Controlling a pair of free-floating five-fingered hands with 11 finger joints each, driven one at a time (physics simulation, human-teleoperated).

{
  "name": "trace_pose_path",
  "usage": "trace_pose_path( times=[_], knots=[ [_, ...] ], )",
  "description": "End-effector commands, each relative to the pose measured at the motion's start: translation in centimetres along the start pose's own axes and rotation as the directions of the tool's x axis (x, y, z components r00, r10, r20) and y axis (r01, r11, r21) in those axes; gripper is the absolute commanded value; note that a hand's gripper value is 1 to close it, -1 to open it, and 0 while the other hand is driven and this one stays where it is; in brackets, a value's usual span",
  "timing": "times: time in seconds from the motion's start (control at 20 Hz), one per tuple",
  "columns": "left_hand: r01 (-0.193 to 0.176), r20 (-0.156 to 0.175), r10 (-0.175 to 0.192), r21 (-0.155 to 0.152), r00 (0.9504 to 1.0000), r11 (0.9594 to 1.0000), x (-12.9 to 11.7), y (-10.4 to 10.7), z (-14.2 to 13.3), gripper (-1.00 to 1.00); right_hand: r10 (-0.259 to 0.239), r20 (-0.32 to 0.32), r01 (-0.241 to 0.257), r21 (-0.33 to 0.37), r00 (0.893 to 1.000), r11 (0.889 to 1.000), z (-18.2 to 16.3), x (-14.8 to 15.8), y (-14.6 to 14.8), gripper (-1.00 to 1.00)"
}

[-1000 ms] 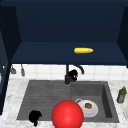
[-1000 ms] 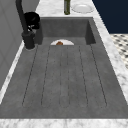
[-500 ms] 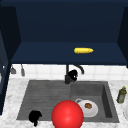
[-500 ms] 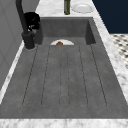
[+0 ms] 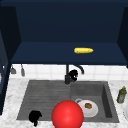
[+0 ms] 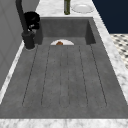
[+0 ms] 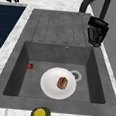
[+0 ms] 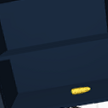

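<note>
Beside the dark curved faucet [image 5: 68,75], right robot hand [image 5: 73,74] close to its base.

The scene is evenly, flatly lit without glare; the cabinet [image 8: 59,64] interior is rendered dim, and soft shading is seen in the sink [image 7: 29,79] basin

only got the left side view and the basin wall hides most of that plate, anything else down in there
Observer: Yes, a small red thing lies on the floor of the sink, apart from the plate.
Operator: ok and where's the other hand
Observer: The left hand hovers at the front left corner, in the front view.
Operator: anything higher up
Observer: A yellow corn cob lies on the lower shelf.
</note>
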Motion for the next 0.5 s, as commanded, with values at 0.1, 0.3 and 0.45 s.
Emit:
trace_pose_path(
  times=[0.1,0.3,0.45],
  knots=[
    [0.000,0.000,0.000,0.000,1.0000,1.0000,0.0,0.0,0.0,0.00,0.010,0.012,-0.011,0.035,1.000,0.999,0.2,-0.2,-1.2,-1.00],
    [0.000,0.000,0.000,0.000,1.0000,1.0000,0.0,0.0,0.0,0.00,-0.024,0.081,0.012,0.145,0.996,0.989,0.6,-3.1,-3.4,-1.00],
    [0.000,0.000,0.000,0.000,1.0000,1.0000,0.0,0.0,0.0,0.00,-0.047,0.113,0.028,0.167,0.992,0.986,0.8,-4.8,-4.6,-1.00]
  ],
)
